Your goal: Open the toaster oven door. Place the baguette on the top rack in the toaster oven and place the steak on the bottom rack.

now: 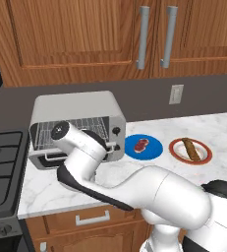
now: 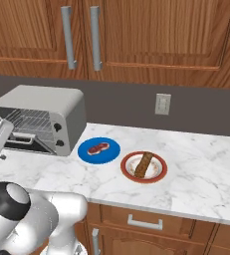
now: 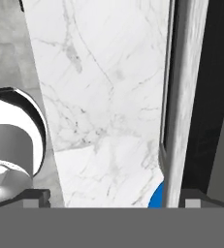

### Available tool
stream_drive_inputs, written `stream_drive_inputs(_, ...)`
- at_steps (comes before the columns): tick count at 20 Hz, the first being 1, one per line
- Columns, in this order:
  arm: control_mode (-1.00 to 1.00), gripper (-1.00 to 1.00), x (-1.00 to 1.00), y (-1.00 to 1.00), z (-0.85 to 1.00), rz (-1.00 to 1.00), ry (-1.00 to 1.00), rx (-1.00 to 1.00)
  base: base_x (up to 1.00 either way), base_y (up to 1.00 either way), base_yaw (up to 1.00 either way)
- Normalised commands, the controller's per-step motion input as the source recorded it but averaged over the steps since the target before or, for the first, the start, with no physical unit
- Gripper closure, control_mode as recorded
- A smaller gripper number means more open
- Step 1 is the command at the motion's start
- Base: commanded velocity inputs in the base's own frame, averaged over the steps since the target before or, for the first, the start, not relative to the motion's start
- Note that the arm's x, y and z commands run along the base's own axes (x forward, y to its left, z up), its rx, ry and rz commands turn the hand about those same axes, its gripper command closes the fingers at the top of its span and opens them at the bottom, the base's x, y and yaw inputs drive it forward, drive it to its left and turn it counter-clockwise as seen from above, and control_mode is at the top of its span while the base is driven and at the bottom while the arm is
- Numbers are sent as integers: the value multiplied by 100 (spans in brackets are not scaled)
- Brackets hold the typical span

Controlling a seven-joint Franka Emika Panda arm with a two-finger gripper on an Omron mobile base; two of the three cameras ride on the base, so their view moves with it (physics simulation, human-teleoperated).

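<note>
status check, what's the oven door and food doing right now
End effector open, at the oven door. Door partway down, racks showing. Steak and baguette on their plates, nothing blocking.

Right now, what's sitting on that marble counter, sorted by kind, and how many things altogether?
Appliances: 1, the toaster oven
Plates: 2, the blue plate and the red-rimmed plate
Food items: 2, the steak and the baguette
Total: 5
</note>
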Motion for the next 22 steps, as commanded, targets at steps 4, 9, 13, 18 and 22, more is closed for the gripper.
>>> stream_drive_inputs(4,-100,-100,-34,31,30,6,-7,0,0,0,0)
stream_drive_inputs(9,-100,-100,-30,42,27,0,-9,-5,0,0,0)
stream_drive_inputs(13,-100,-100,-21,50,18,-17,-1,-16,0,0,0)
stream_drive_inputs(18,-100,-100,-19,39,17,-31,0,-19,0,0,0)
stream_drive_inputs(22,-100,-100,-22,20,19,-38,5,-20,0,0,0)
